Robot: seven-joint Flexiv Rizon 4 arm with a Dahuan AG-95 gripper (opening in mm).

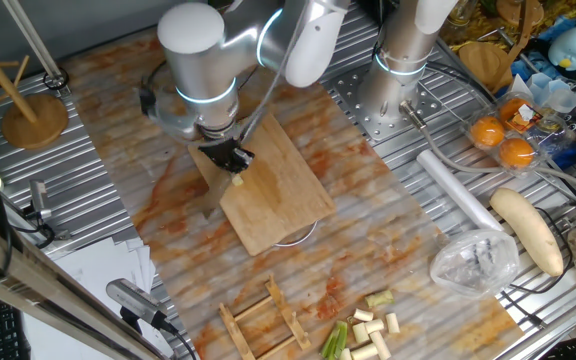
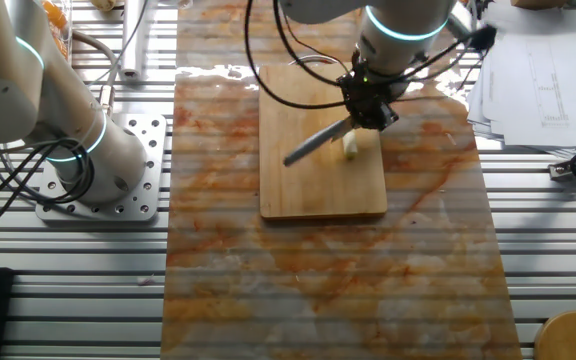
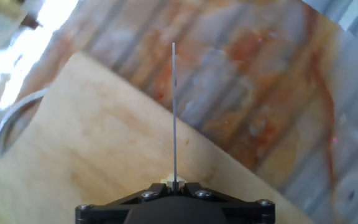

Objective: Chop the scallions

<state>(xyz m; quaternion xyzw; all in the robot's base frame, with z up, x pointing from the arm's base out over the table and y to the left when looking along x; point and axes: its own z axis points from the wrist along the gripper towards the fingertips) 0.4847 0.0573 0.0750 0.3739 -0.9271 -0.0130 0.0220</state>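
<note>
Scallions: one pale cream stalk segment (image 2: 350,146) lies on the light wooden cutting board (image 2: 308,180), beneath the tool (image 2: 370,108) clamped on a thin steel knife (image 2: 313,146) (chopping step); next, press downward.

Most of the cutting board (image 2: 308,180) lay bare; only one scallion piece (image 2: 351,146) sat beneath the gripper (image 2: 368,110).

Cutting board (image 1: 273,190): one. Knife (image 2: 316,144): one, over the cutting board. Scallion piece on the cutting board (image 2: 351,146): one. Scallions (image 1: 368,328) well apart from the cutting board, near the worktop edge: about eight cut segments, exact count unclear. White radish (image 1: 526,228): one. Oranges (image 1: 502,141): three.
</note>
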